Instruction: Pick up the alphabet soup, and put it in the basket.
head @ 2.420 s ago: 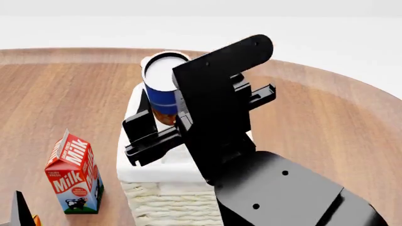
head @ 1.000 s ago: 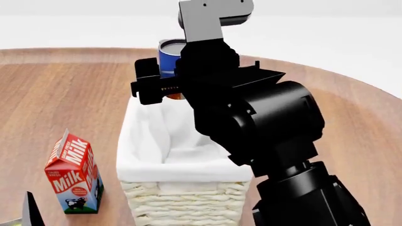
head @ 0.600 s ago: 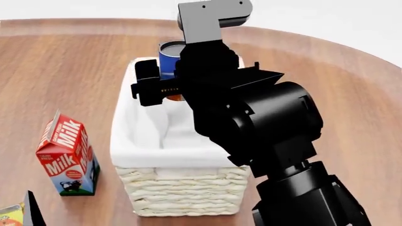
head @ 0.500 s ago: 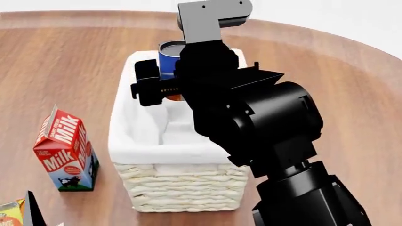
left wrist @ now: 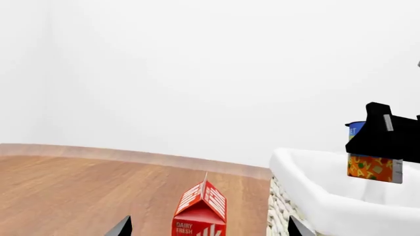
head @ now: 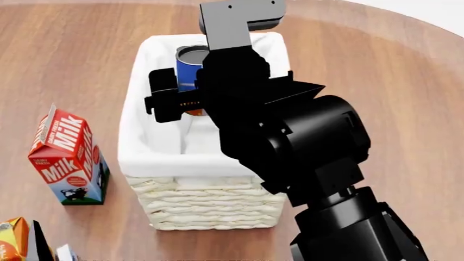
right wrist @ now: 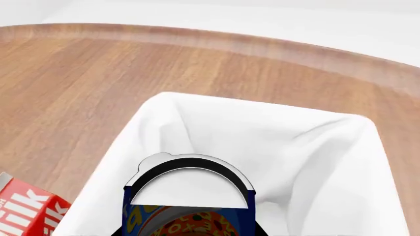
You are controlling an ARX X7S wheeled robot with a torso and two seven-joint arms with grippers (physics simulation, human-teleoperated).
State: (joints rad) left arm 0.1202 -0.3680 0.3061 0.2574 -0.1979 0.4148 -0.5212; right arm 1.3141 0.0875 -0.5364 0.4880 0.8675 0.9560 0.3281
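The right pincer (head: 181, 100) holds the alphabet soup (head: 190, 70) above the basket (head: 210, 209).

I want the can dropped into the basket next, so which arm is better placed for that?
The right. Its gripper is shut on the alphabet soup can, held above the lined basket. The left gripper holds nothing, low beside the milk carton.

Hidden behind the black right arm (head: 290, 147) in the head view: part of the alphabet soup (head: 190, 68) and the near right part of the basket (head: 134, 163). Cut off at the lower edge: an orange carton (head: 11, 239) in the head view, the milk carton (left wrist: 200, 211) in the left wrist view. Out of frame altogether: the left gripper's fingers beyond two dark tips.
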